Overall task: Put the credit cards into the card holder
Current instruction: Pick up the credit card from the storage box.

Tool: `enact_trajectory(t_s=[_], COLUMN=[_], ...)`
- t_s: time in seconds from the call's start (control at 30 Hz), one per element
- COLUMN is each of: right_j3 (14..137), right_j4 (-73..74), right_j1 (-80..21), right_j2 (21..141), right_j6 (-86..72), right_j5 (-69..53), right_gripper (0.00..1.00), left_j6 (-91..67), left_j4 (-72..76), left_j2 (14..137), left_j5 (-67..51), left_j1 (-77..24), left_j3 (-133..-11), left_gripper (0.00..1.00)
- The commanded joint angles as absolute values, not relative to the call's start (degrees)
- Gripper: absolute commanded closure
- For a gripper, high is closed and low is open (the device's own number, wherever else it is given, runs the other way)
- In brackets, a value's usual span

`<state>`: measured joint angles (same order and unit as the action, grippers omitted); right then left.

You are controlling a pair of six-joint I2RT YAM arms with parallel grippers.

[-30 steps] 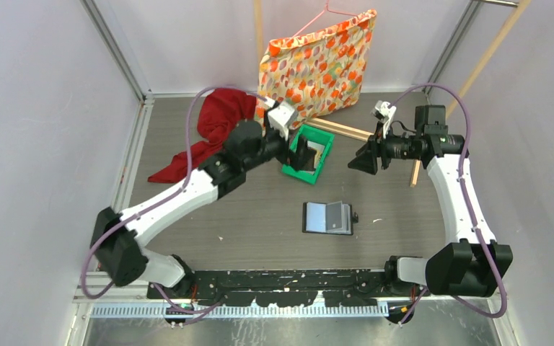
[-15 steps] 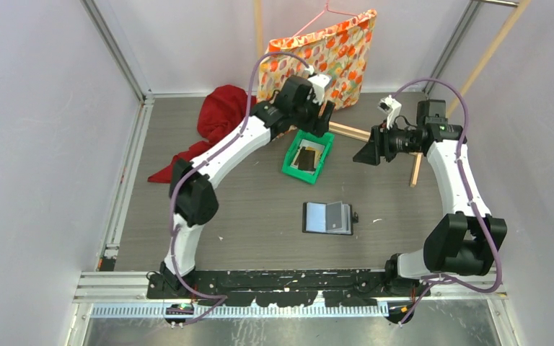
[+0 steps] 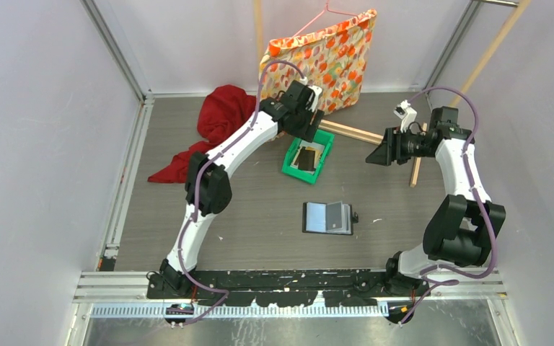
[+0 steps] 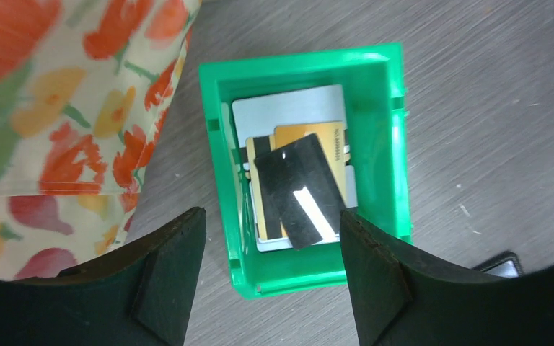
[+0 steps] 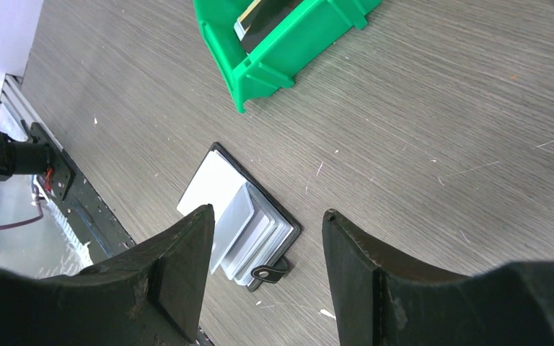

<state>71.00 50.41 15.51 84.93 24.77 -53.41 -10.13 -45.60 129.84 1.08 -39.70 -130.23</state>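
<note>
Several credit cards (image 4: pixel 299 182) lie stacked in a green tray (image 4: pixel 379 86): a black one on top, yellow-gold ones under it, a grey-white one at the bottom. From above the cards (image 3: pixel 307 157) show dark in the tray (image 3: pixel 288 169). My left gripper (image 4: pixel 270 277) hovers open above the tray's far end, empty. It sits at the tray's far end in the top view (image 3: pixel 309 127). The card holder (image 3: pixel 327 218) lies open on the table, its pocket pages (image 5: pixel 249 223) fanned up. My right gripper (image 5: pixel 267 270) hangs open high above the table, its camera looking down at the holder, nothing held.
A floral cloth bag (image 3: pixel 317 65) stands just behind the tray, close to my left gripper. A red cloth (image 3: pixel 213 126) lies at the back left. A wooden stick (image 3: pixel 350 131) lies right of the tray.
My left arm has swung from the tray's left side to over its far end, and its jaws have narrowed. My right gripper has drifted right and slightly back.
</note>
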Motion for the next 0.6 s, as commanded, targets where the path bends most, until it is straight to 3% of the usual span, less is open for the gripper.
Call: enact_trajectory(t_s=[0.0, 0.37, 0.57], right_j3=[71.0, 71.1, 71.2], right_j4=[49.0, 49.9, 50.2], right_j1=[15.5, 15.6, 15.6], right_j2=[86.6, 88.8, 89.3], right_j6=[24.3, 24.9, 25.2], right_j5=[-54.0, -54.1, -54.1], right_gripper=[0.39, 0.40, 0.40], left_j6=[-11.9, -18.0, -21.1], left_j4=[-46.1, -41.7, -33.5], left_j2=[130.6, 131.2, 127.9], left_j5=[3.5, 2.1, 5.4], left_j1=[-39.4, -40.1, -40.8], left_j3=[-130.6, -127.2, -119.3], left_gripper=[0.30, 0.36, 0.38])
